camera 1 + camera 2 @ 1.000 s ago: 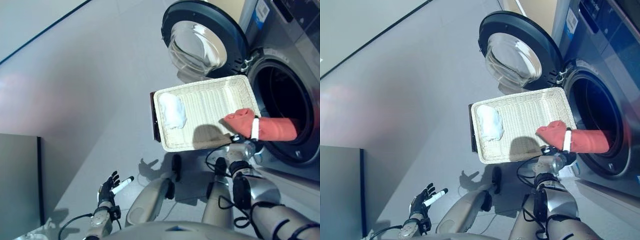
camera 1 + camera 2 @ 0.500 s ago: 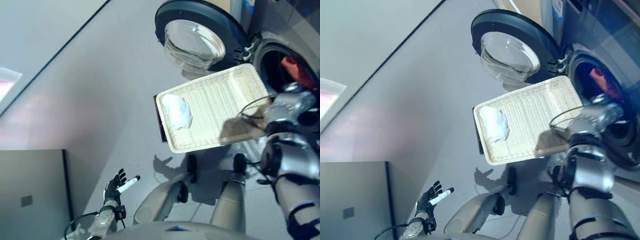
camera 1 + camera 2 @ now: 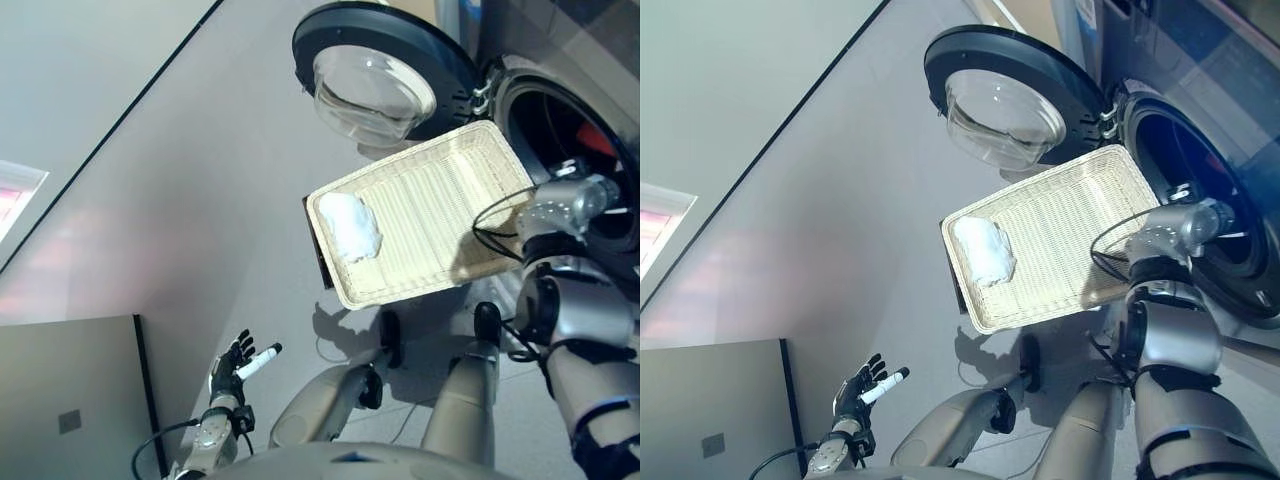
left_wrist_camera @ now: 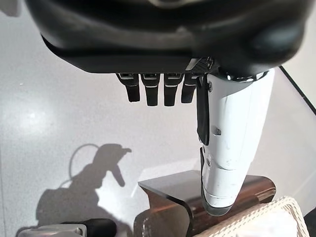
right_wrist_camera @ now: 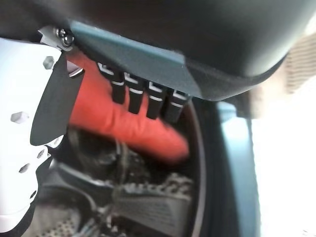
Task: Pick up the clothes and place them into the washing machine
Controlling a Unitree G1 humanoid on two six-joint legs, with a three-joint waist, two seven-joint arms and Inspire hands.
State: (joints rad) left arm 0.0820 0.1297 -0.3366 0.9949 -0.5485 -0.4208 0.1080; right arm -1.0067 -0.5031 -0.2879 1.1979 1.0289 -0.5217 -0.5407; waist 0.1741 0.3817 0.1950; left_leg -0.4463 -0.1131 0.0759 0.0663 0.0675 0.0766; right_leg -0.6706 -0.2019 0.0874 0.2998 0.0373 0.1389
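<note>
Red garment (image 5: 126, 126) inside the drum of the washing machine (image 3: 575, 160), seen past the right hand's fingers in the right wrist view; a red patch also shows deep in the drum opening from the head views. It looks soft and bunched, a plain red. Whether it has left the fingers or is only draped under them I cannot tell.

Right hand (image 5: 143, 94) at the drum mouth, fingers short and relaxed, thumb out, not clearly clamped on cloth. Reads as the drop-off step for this piece.

White garment (image 3: 349, 226) lies crumpled at the end of the wicker basket (image 3: 440, 190) farthest from the machine. Basket sits just beside the drum, below the open round door (image 3: 375, 75).

Left hand (image 3: 236, 368) well away from the machine, held up in the air, fingers spread, idle.

Next, by my judgement: draw the right hand out of the drum, reach across the basket to the white piece, pinch the soft heap well so it does not slip.
</note>
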